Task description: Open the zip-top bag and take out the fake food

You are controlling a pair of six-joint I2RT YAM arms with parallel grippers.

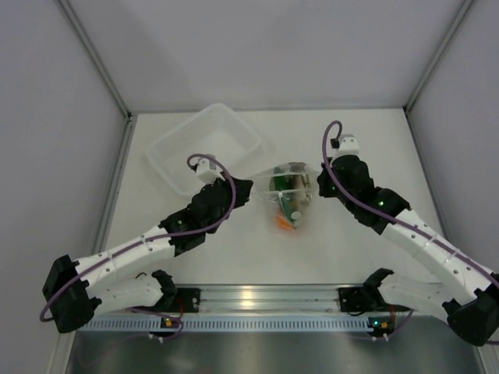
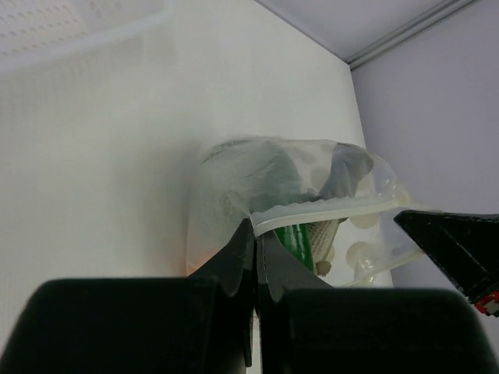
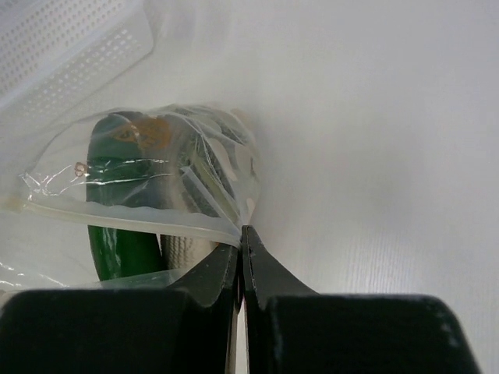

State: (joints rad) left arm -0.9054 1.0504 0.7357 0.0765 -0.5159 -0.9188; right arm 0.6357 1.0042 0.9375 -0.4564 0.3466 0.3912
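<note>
The zip-top bag (image 1: 290, 195) is held up in the middle of the top view over the white tabletop (image 1: 234, 249), stretched between the two hands. The left hand (image 1: 248, 189) reaches in from the lower left and is clenched on the bag's left edge; in the left wrist view its fingertips (image 2: 255, 241) are pressed together at the end of the pale zip strip. The right hand (image 1: 318, 185) comes in from the right and is likewise clenched; the right wrist view shows its tips pinching the other corner of the strip.

The fake food (image 1: 287, 204) is inside the bag. A dark green cucumber (image 3: 117, 241) shows through the clear plastic, with a pale ribbed piece (image 3: 183, 249) just beside it. From above, an orange piece (image 1: 282, 224) sits at the bag's lower end.

The white perforated basket (image 1: 234, 117) stands in the upper left of the tabletop, beside the left hand and apart from the bag.
</note>
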